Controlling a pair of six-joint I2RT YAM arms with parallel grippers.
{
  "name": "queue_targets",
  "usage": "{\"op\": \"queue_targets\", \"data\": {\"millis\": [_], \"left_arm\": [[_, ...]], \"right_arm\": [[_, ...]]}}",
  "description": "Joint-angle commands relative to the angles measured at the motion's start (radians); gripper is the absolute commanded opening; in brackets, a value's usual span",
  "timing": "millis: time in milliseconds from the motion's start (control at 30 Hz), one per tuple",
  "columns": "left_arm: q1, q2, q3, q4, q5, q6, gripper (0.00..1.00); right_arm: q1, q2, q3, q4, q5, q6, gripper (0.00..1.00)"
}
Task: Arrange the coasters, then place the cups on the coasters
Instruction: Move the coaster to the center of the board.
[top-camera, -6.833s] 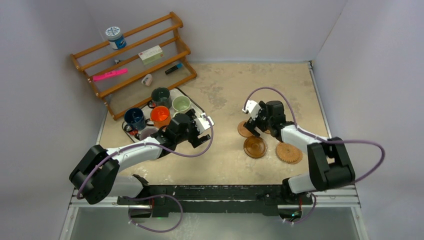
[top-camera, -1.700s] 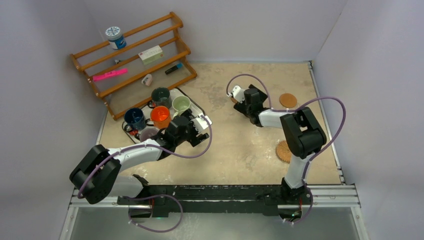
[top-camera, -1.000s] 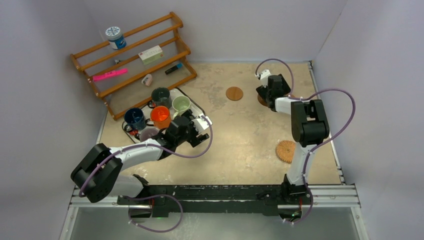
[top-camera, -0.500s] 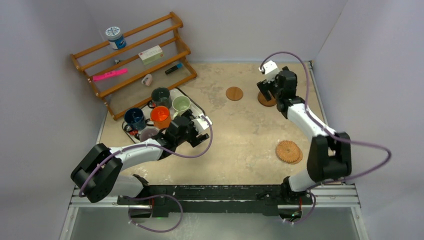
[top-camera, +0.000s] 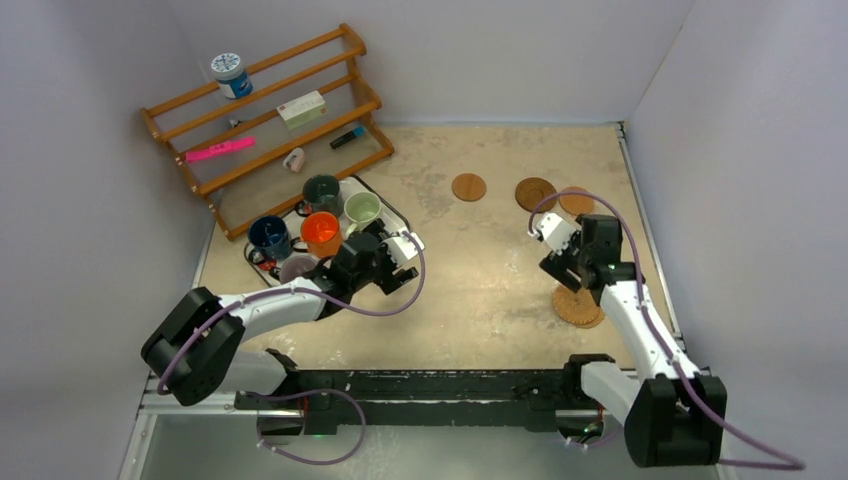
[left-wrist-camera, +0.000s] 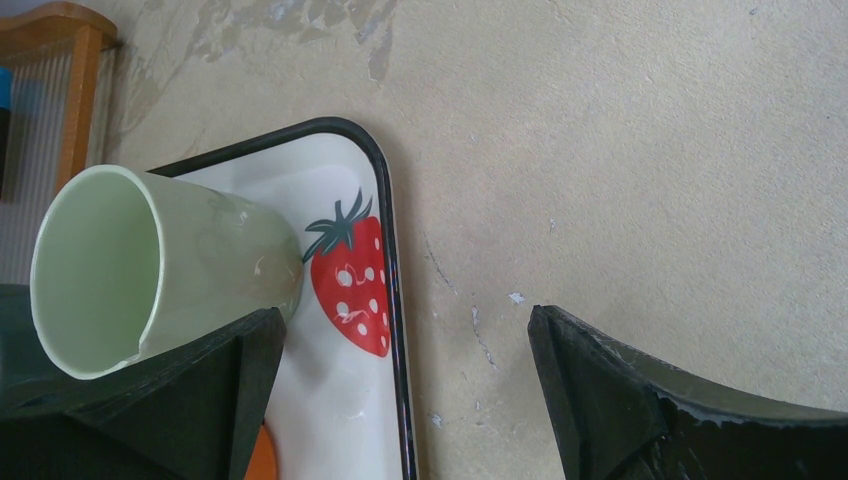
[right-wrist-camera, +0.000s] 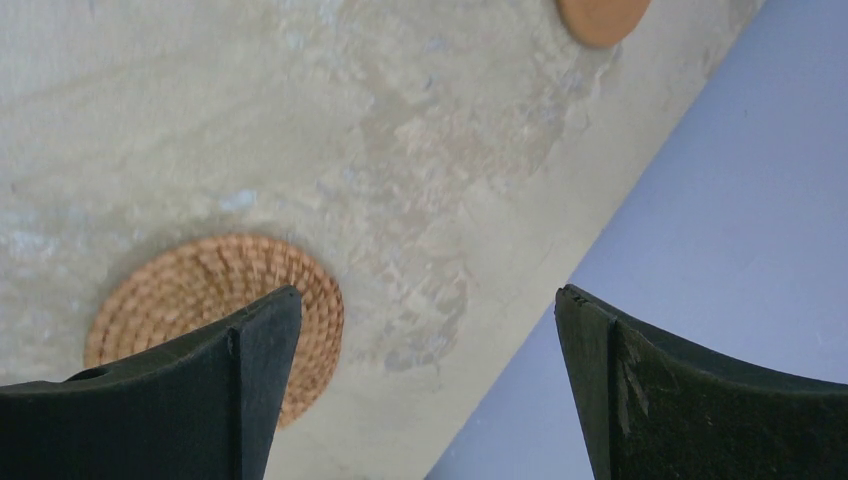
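Note:
Three brown coasters lie in a row at the far side: one (top-camera: 468, 186), a darker one (top-camera: 535, 193) and one (top-camera: 577, 201). The wicker coaster (top-camera: 578, 307) (right-wrist-camera: 215, 300) lies near the right edge. My right gripper (top-camera: 572, 278) (right-wrist-camera: 430, 390) hangs open just above it, holding nothing. The cups stand on the strawberry tray (top-camera: 398, 218) (left-wrist-camera: 345, 300): dark grey-green (top-camera: 322, 192), pale green (top-camera: 362, 208) (left-wrist-camera: 150, 270), orange (top-camera: 321, 232), dark blue (top-camera: 269, 236) and purple-grey (top-camera: 296, 267). At the tray's right edge, beside the pale green cup, my left gripper (top-camera: 388, 258) (left-wrist-camera: 405, 400) is open and holds nothing.
A wooden rack (top-camera: 270, 120) at the back left holds a blue-and-white jar (top-camera: 231, 75), a pink marker and small items. Grey walls close in the table on three sides; the right wall (right-wrist-camera: 740, 180) runs close to the wicker coaster.
My right arm has drawn back from the far row to the wicker coaster, leaving the dark coaster lying in the row. The left arm has stayed still.

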Motion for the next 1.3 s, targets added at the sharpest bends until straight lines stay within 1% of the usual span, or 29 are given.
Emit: {"op": "queue_targets", "data": {"millis": [0,167,333,633,867,1000,1133,1267], "left_arm": [[0.005,-0.028,0.019,0.020,0.017,-0.003,1.00],[0.006,-0.028,0.018,0.020,0.018,0.000,1.00],[0.006,-0.026,0.017,0.022,0.019,0.000,1.00],[0.005,-0.017,0.020,0.023,0.018,0.001,1.00],[0.006,-0.006,0.022,0.025,0.018,0.002,1.00],[0.005,-0.001,0.023,0.025,0.018,0.003,1.00],[0.005,0.003,0.024,0.025,0.018,0.004,1.00],[0.005,0.005,0.024,0.024,0.018,0.005,1.00]], "right_arm": [[-0.031,-0.071,-0.038,-0.146,-0.023,-0.141,0.99],[-0.031,-0.039,-0.068,-0.151,-0.052,-0.141,0.99],[-0.031,0.011,-0.085,-0.112,-0.112,-0.136,0.99],[-0.031,0.142,-0.107,0.015,-0.178,-0.108,0.99],[-0.028,0.232,-0.106,0.047,-0.248,-0.086,0.99],[0.023,0.282,-0.113,0.093,-0.239,-0.055,0.99],[0.099,0.340,-0.107,0.136,-0.235,-0.017,0.99],[0.157,0.405,-0.056,0.140,-0.279,0.014,0.99]]}}
